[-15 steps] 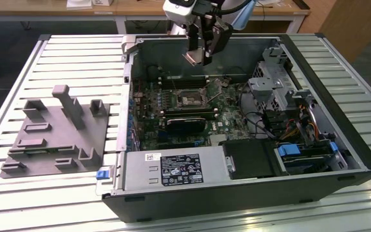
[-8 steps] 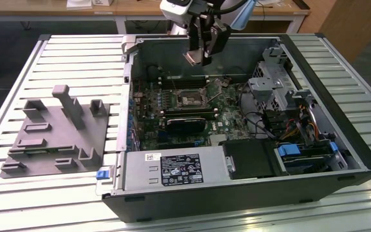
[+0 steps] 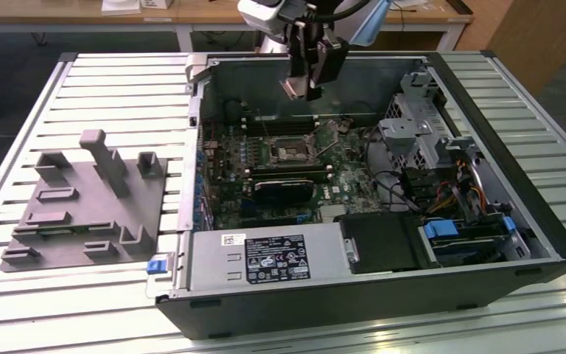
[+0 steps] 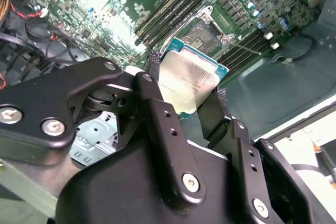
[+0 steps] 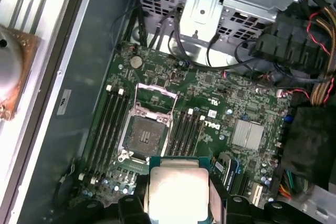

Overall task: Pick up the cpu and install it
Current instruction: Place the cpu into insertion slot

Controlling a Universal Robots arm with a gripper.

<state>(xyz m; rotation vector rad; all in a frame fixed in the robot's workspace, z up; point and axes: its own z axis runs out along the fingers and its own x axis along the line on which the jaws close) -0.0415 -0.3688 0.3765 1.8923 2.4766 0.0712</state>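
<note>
The cpu (image 4: pixel 190 78), a flat square chip with a shiny silver top and a thin green edge, hangs in the air between the black fingers (image 4: pixel 154 72) of my gripper (image 4: pixel 186 86), which is shut on its two opposite sides. In the first wrist view the cpu (image 5: pixel 177 190) sits above the motherboard, a short way off the open dark socket (image 5: pixel 144 131) with its raised metal frame. In the exterior view my gripper (image 3: pixel 305 92) is over the back part of the open computer case, higher than the socket (image 3: pixel 291 153).
The case wall (image 3: pixel 312 302) surrounds the motherboard (image 3: pixel 263 177). Memory slots (image 5: pixel 107 124) flank the socket. A metal drive cage (image 3: pixel 411 133) and cables (image 3: pixel 450 192) fill the exterior view's right. A grey fixture block (image 3: pixel 86 206) lies on the slatted table at the left.
</note>
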